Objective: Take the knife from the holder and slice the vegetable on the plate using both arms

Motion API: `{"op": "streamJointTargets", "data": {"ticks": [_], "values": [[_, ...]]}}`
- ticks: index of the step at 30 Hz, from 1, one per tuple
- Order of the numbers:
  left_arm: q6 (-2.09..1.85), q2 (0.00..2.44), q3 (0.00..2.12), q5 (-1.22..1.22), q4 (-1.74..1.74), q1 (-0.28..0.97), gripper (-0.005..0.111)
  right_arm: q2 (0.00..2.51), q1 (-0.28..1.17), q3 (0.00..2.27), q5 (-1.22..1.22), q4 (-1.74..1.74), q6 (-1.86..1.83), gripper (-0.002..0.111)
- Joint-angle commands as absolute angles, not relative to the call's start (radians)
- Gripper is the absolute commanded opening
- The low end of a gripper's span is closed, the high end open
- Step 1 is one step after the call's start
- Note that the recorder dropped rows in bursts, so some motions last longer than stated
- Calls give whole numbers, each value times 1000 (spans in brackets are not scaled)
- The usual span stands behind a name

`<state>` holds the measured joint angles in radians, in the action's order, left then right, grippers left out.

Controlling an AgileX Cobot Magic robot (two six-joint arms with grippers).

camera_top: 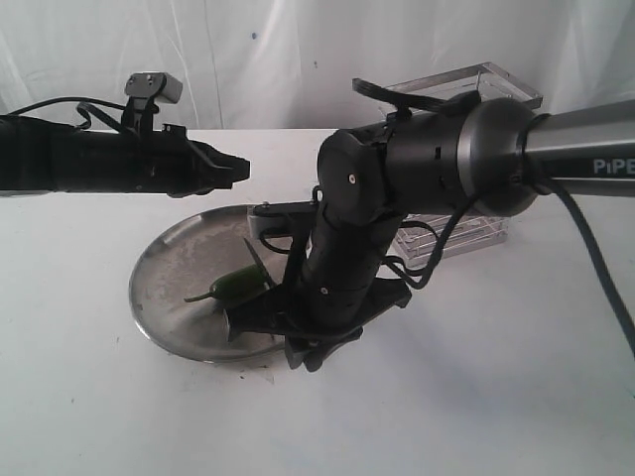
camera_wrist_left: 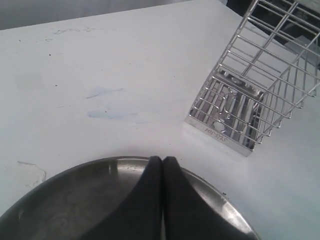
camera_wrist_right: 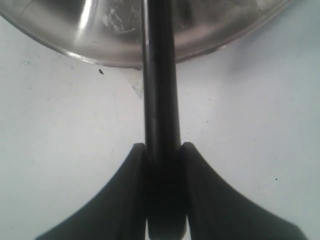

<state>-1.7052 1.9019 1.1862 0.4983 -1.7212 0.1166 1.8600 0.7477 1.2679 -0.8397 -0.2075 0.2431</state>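
right arm folded down over the plate, knife clamped

right gripper (camera_wrist_right: 162, 150) pinches the knife (camera_wrist_right: 161, 100), its forearm dropping steeply from the elbow to the plate (camera_top: 149, 273) near rim, beside the vegetable (camera_top: 238, 286) lying inside. left gripper (camera_wrist_left: 162, 167), fingers pressed together and empty, reaches level above the far rim. the holder (camera_wrist_left: 240, 100) stands beyond the plate.
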Motion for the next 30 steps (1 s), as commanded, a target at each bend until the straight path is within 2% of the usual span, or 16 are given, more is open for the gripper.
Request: {"op": "streamJointTargets", "data": {"ticks": [1,6,20,30], "values": [[-1731,1897,1187,504,-1744,115,0,1860,748,1265,-843,-205,257,0],[-1731,1897,1187,481,-1744,115,0,1860,748,1265,-775,-205,292,0],[-1683,1897,1187,444,-1744,115,0,1860,739,1265,-780,-70,292,0],[-1653,1897,1187,459,-1744,115,0,1860,726,1265,-842,-178,187,0]]}}
